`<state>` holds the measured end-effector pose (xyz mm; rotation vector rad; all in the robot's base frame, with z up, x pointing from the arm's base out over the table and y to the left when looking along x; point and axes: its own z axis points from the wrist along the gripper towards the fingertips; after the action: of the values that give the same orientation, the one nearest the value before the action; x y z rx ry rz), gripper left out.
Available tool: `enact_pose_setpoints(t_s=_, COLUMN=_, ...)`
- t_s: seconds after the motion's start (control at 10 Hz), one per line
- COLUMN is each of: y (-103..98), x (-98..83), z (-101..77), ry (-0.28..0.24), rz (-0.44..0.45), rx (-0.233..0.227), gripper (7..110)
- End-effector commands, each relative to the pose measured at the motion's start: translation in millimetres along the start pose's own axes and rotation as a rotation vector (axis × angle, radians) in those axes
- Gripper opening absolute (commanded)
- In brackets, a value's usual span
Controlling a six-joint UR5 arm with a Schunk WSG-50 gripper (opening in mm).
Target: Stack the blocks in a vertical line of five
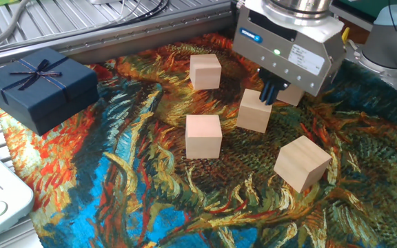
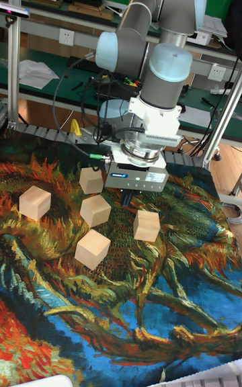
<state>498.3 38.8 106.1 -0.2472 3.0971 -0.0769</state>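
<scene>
Painted cloth (image 1: 116, 200) covers the table and all the work is on it. UR5 arm (image 2: 158, 17) hangs over the far-right part of the cloth. Gripper (image 1: 272, 96) is low, with its dark fingers (image 1: 267, 89) at the far top edge of the middle block (image 1: 255, 111).

The jaw gap can't be read from either view. It's carrying nothing, all the blocks sit on the cloth.

Step in hand, my read: first pick, nothing stacked yet.

- The fingers look off-centre, toward the block's far edge. Centre over it before descending.
- The block sits turned relative to the cloth edges. Rotate the wrist so the pads meet two flat opposite faces, not corners.
- The neighbour block (image 1: 293, 95), half hidden behind the gripper body, is just beside the target on the far-right side. Keep the outer finger clear of it.
- Grip mid-height or lower, lift straight up, then set it square on the base block. Any offset grows over five levels.
- The cloth looks soft, so pick a base block lying flat.

Counts:
- cloth: 1
- arm: 1, gripper: 1
- navy gift box (image 1: 38, 84), far-left corner of the cloth: 1
- blocks: 5, all single. Other three: one near the far edge (image 1: 205, 71), one mid-cloth (image 1: 204, 136), one toward the right edge (image 1: 302, 163), flat on the cloth but turned by the look of it.
</scene>
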Motion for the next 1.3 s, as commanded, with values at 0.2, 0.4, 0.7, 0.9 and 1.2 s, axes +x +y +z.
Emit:
enact_pose_setpoints(t_s=0.2, y=44, x=-8.2, z=-7.6, ry=-0.007, rz=0.2, rx=-0.133, gripper=7)
enact_pose_setpoints(t_s=0.4, y=47, x=-0.8, z=-4.5, ry=0.004, rz=0.169, rx=-0.125, gripper=7)
enact_pose_setpoints(t_s=0.7, y=38, x=4.4, z=0.6, ry=-0.015, rz=0.101, rx=-0.054, gripper=7)
enact_pose_setpoints(t_s=0.9, y=43, x=7.1, z=4.1, ry=-0.02, rz=0.04, rx=-0.061, gripper=7)
enact_pose_setpoints(t_s=1.2, y=45, x=1.6, z=5.8, ry=-0.05, rz=0.091, rx=-0.07, gripper=7)
